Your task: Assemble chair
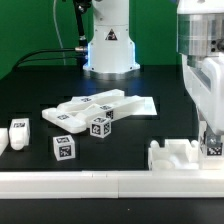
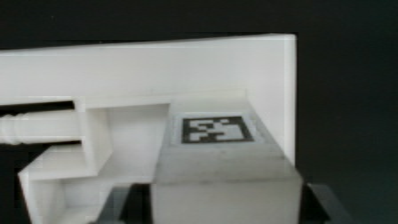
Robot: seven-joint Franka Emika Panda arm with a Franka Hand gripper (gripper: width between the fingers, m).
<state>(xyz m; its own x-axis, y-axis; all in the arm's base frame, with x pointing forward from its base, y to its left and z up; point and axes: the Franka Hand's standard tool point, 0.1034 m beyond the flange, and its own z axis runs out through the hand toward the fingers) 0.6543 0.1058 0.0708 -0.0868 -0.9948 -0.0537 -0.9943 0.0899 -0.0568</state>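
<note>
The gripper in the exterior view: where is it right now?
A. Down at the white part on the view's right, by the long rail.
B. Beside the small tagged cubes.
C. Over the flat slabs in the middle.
A: the gripper is down at the white chair part on the exterior view's right, next to the border rail, well apart from the flat slabs and tagged cubes.

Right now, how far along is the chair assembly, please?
Done: nothing looks joined yet. In hand: the tool is at the notched part beside the border rail; whether it grips is unclear. Left: the flat slabs and the tagged blocks lie loose.
</note>
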